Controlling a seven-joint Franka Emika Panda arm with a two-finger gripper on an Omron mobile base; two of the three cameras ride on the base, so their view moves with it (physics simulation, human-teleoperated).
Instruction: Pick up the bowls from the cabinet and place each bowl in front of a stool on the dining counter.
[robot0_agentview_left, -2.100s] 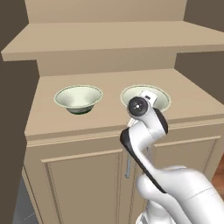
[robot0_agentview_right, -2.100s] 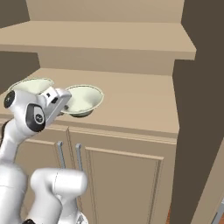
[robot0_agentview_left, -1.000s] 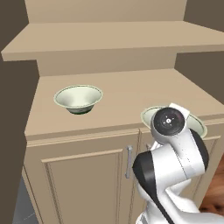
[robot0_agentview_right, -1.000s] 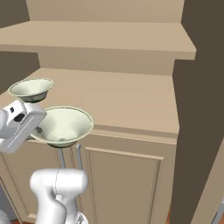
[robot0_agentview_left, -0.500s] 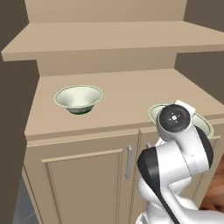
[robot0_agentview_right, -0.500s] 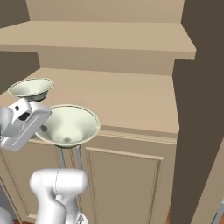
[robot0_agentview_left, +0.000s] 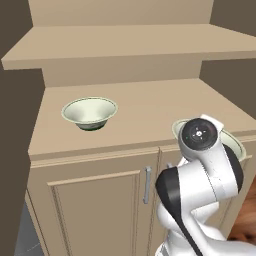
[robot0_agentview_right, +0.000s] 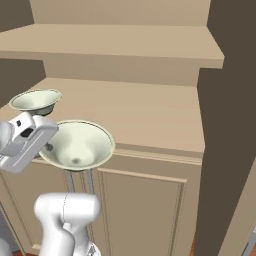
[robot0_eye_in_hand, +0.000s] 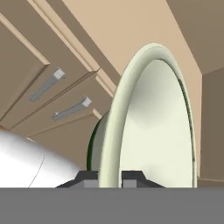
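Currently one bowl (robot0_agentview_right: 77, 145) is being gripped at its rim by the gripper (robot0_eye_in_hand: 110, 177), fingers clamped, before the cabinet (robot0_agentview_left: 95, 195) doors; the other bowl (robot0_agentview_left: 90, 112) is being left on the countertop.

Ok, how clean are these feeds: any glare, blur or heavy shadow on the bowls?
Left base view: sharp, flat even light, the countertop bowl free of glare. Right base view: the held bowl crisp, with soft shading inside. Hand view: the rim looms close to the lens and stretched, but it is sharp between the pincer tips.
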